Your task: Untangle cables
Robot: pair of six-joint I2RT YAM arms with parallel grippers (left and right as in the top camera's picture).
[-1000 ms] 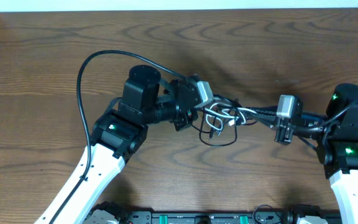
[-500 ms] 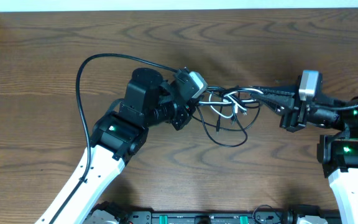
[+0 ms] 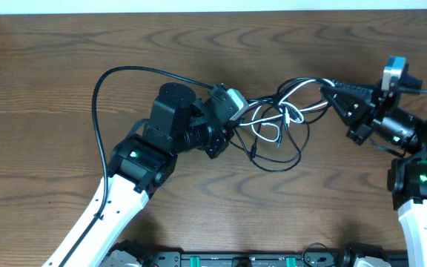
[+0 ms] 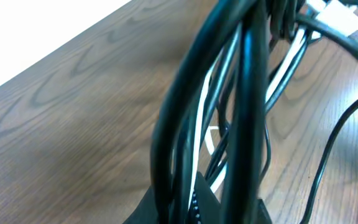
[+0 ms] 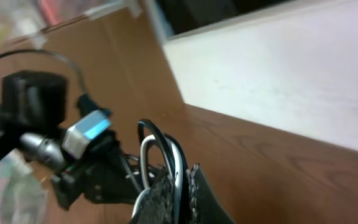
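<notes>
A tangle of thin black and white cables (image 3: 276, 122) hangs stretched between my two grippers above the wooden table. My left gripper (image 3: 236, 119) is shut on the left end of the bundle; in the left wrist view the cables (image 4: 241, 106) rise out of its jaws (image 4: 229, 202) and fill the frame. My right gripper (image 3: 332, 93) is shut on the right end, raised and tilted; the right wrist view shows black and white cable loops (image 5: 163, 149) pinched between its fingers (image 5: 182, 193). Loose black loops (image 3: 280, 159) sag below the bundle.
A thick black robot cable (image 3: 117, 81) arcs from the left arm over the table. The table's far edge meets a white wall (image 3: 199, 6). The left arm (image 5: 36, 124) shows in the right wrist view.
My right gripper has pulled its end of the cables right and toward the far edge. The bundle has stretched and spread out. The left gripper has barely moved.
</notes>
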